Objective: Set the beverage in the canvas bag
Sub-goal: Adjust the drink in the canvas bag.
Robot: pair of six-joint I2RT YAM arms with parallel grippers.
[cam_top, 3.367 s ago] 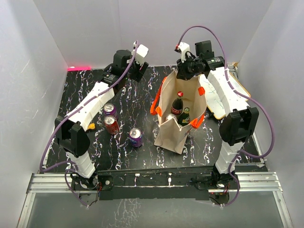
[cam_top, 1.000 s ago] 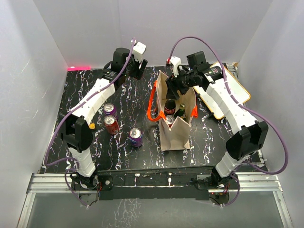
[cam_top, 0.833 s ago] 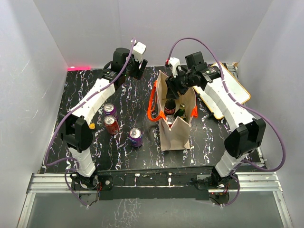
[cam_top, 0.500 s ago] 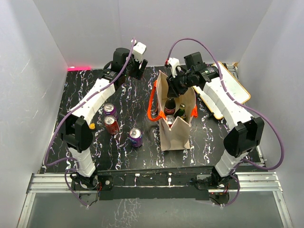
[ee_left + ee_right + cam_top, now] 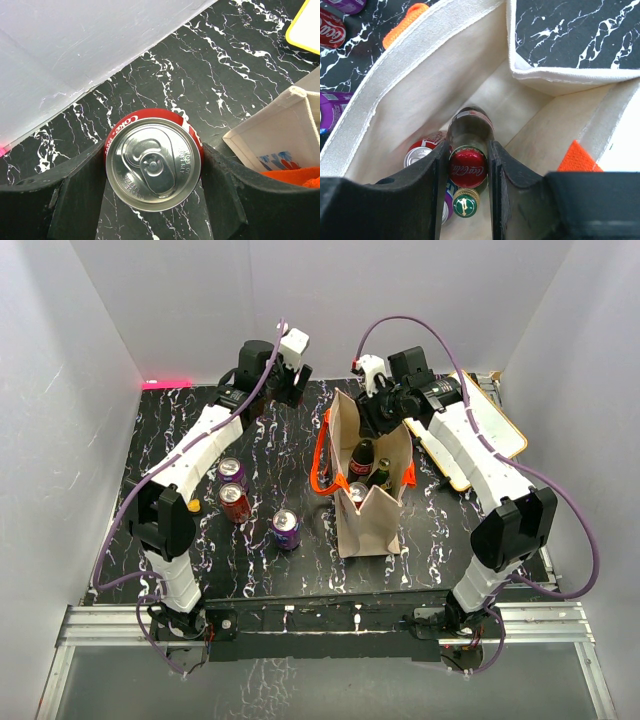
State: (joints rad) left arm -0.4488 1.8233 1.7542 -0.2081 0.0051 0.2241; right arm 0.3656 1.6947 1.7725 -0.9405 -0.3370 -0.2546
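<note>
Right now my right gripper (image 5: 467, 150) hangs in the mouth of the canvas bag (image 5: 368, 525), its jaws pressed against both sides of the red cap of a cola bottle (image 5: 468, 168). That bottle stands upright inside the bag. A green-capped bottle (image 5: 463, 206) is just beside it and a silver-topped can (image 5: 418, 153) sits lower down. The bag stands upright on the bench (image 5: 270, 455), right of centre, its orange handles (image 5: 321, 458) hanging outside.

My left gripper (image 5: 154, 155) is at the far side of the bench, near the back wall and left of the bag. Its jaws are clamped on either side of a red cola can (image 5: 152, 167), held top-up. Whether that can touches the bench I cannot tell.

Three more cans stand on the left part of the bench, well apart from the bag: the far purple can (image 5: 232, 472), the middle red can (image 5: 234, 502) and the near purple can (image 5: 286, 528).
</note>
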